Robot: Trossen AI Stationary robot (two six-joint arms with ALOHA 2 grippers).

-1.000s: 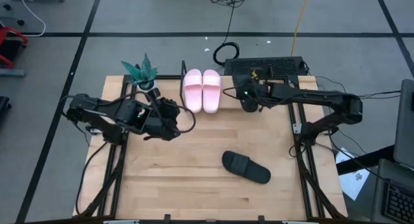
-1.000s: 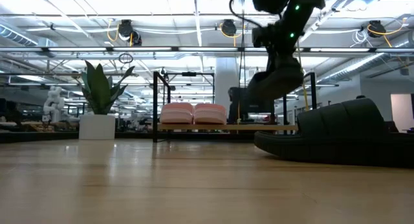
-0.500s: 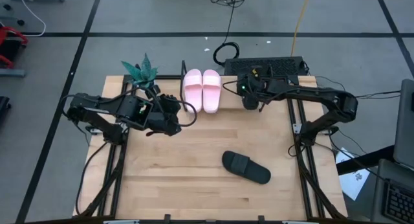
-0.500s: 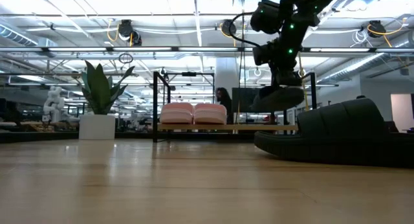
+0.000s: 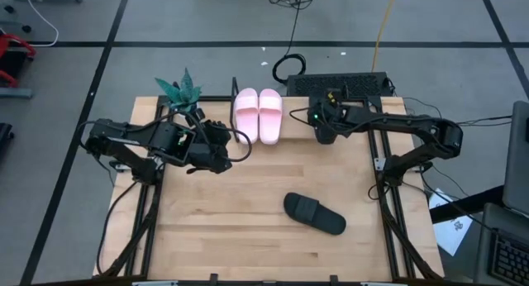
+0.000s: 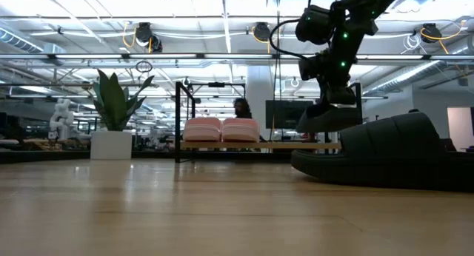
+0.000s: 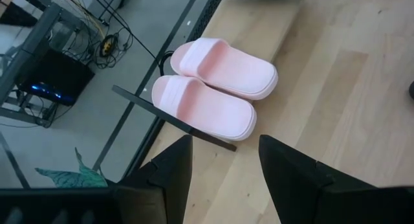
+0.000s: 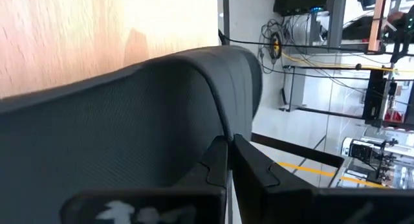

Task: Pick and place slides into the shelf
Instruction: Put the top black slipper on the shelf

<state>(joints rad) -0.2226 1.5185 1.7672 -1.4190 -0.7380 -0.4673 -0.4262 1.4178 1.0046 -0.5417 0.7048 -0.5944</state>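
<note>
Two light pink slides lie side by side, soles down, on the left part of the shelf at the table's far edge; they also show in the left wrist view. My right gripper is shut on a black slide just above the shelf's right part. The second black slide lies sole down on the table, near the middle right. My left gripper is open and empty, left of the shelf, pointing at the pink slides. My right gripper pinches the black slide between its two shut fingers at an edge of its wide strap. The fingers come from above, pointing down. The slide hangs about level under the fingers, lifted clear a little above the shelf's board.
A potted plant stands at the table's far left corner, beside the shelf's black end frame. A dark case lies just behind the shelf. Bare tabletop lies between the arms and toward the near edge.
My right gripper has come down toward the shelf and a little toward the table's right edge with the black slide. The slide was tilted and higher; it now hangs about level, close above the shelf's board.
</note>
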